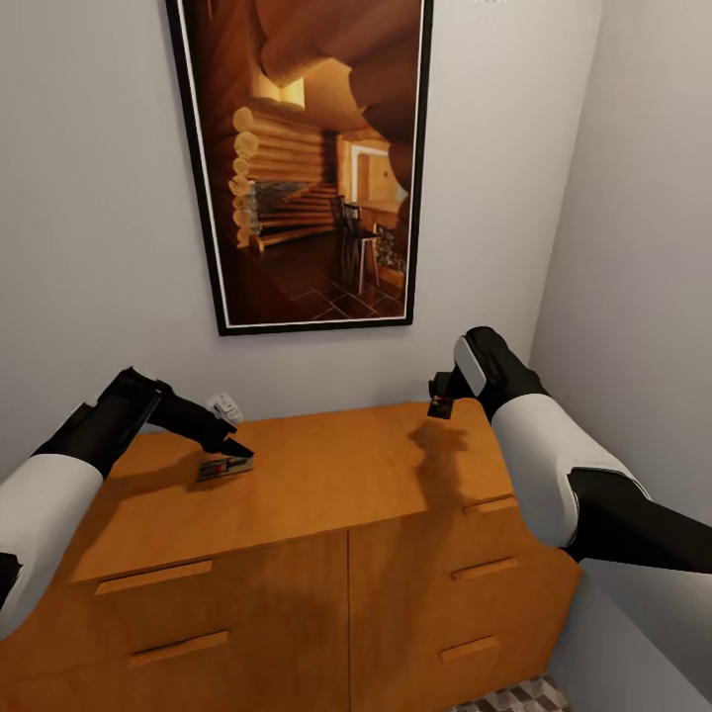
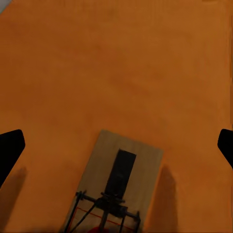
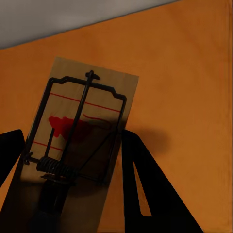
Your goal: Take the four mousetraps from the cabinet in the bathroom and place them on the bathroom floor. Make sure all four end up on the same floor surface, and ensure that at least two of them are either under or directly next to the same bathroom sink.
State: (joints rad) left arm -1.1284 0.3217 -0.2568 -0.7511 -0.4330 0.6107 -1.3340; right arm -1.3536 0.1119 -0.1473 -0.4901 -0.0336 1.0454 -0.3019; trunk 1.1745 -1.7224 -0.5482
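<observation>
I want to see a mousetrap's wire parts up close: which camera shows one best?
The right wrist view: its mousetrap shows the wire frame, spring and red mark large. The left wrist view cuts off another mousetrap; the head view shows that one tiny on the cabinet.

A pale grey plastered back wall (image 1: 89, 198) was met at a corner by a matching side wall (image 1: 643, 198). A tall black-framed picture of a log-cabin interior (image 1: 307, 163) was hung on the back wall. A small white plug-like gadget (image 1: 225, 406) was fixed low beneath it. A patch of cube-patterned tiled floor (image 1: 519, 697) was seen below.
</observation>
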